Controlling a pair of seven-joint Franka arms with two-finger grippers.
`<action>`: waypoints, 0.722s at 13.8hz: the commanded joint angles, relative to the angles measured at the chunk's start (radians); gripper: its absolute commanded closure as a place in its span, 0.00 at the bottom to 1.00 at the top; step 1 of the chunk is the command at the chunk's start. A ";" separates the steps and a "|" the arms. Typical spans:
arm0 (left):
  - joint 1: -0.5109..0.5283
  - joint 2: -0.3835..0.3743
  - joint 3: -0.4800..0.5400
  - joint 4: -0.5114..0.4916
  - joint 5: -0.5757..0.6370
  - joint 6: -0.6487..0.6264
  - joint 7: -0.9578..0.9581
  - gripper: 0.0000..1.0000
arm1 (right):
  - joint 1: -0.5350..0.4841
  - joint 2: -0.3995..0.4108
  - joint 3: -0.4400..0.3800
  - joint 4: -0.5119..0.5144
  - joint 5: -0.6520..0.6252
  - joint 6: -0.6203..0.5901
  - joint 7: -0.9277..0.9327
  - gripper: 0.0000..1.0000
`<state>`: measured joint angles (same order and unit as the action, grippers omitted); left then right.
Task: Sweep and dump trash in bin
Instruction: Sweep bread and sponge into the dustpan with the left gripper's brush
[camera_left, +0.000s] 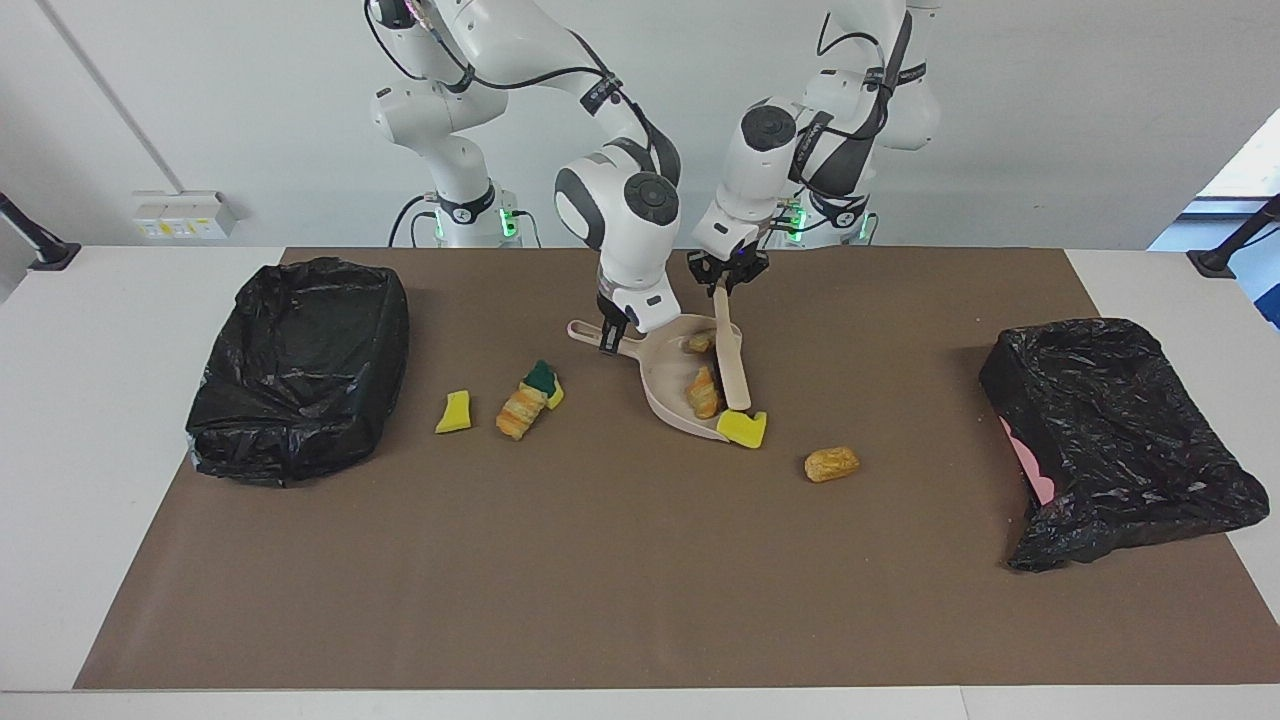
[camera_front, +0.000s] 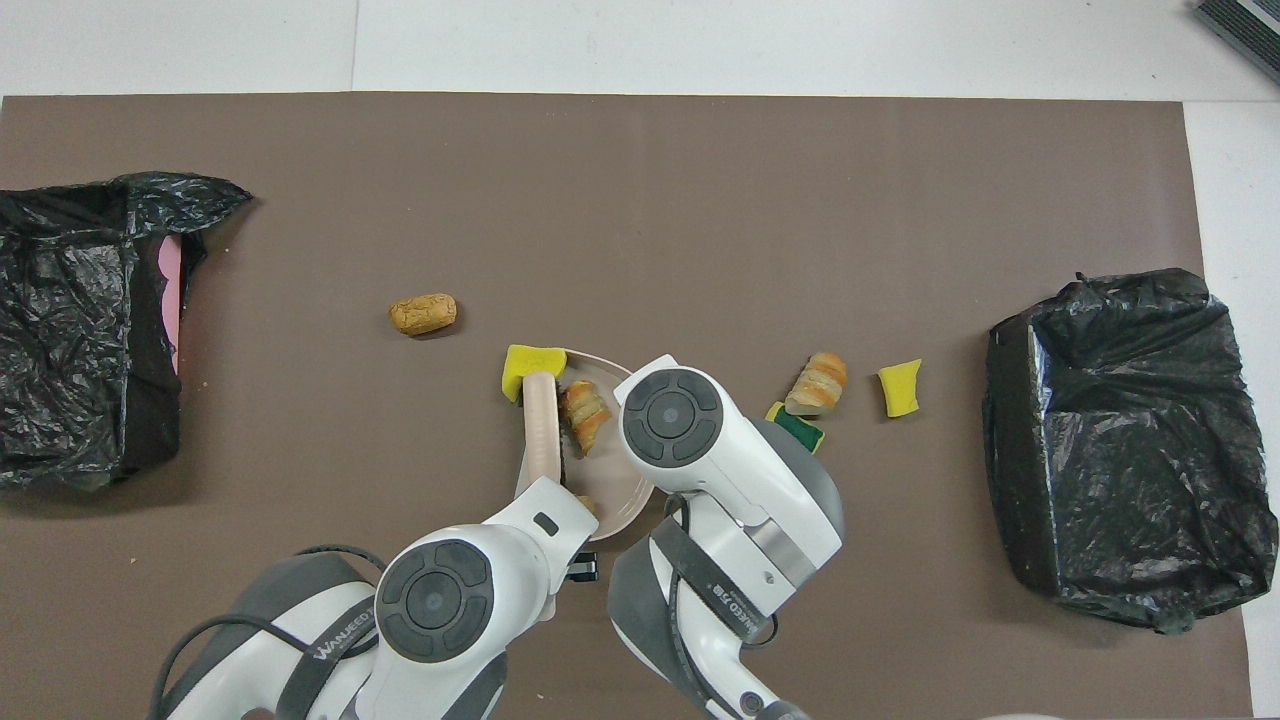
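On the brown mat (camera_left: 600, 560), my right gripper (camera_left: 612, 338) clamps the dustpan (camera_left: 672, 385) handle to keep its mouth toward 9 o'clock, while my left gripper (camera_left: 727, 278) grips the brush (camera_left: 733, 365), so the trash (camera_left: 704, 390) lies inside, one yellow sponge (camera_left: 744, 428) at the lip.

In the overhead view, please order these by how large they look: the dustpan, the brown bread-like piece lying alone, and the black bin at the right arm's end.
1. Black bin, by far the largest.
2. Dustpan, though the arms cover part of it.
3. Brown bread-like piece, the smallest.
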<state>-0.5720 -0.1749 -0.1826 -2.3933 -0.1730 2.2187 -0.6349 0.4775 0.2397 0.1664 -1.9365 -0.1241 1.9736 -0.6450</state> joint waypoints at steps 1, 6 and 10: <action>0.020 0.011 0.022 0.116 -0.016 -0.144 0.079 1.00 | -0.011 -0.019 0.007 -0.012 -0.003 -0.022 0.022 1.00; 0.243 0.015 0.022 0.240 -0.014 -0.320 0.337 1.00 | -0.016 -0.029 0.007 -0.007 -0.003 -0.041 0.022 1.00; 0.368 0.032 0.023 0.241 -0.011 -0.291 0.558 1.00 | -0.011 -0.033 0.007 -0.006 -0.003 -0.044 0.069 1.00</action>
<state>-0.2554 -0.1610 -0.1492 -2.1730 -0.1736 1.9249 -0.1618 0.4754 0.2297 0.1645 -1.9363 -0.1241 1.9538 -0.6279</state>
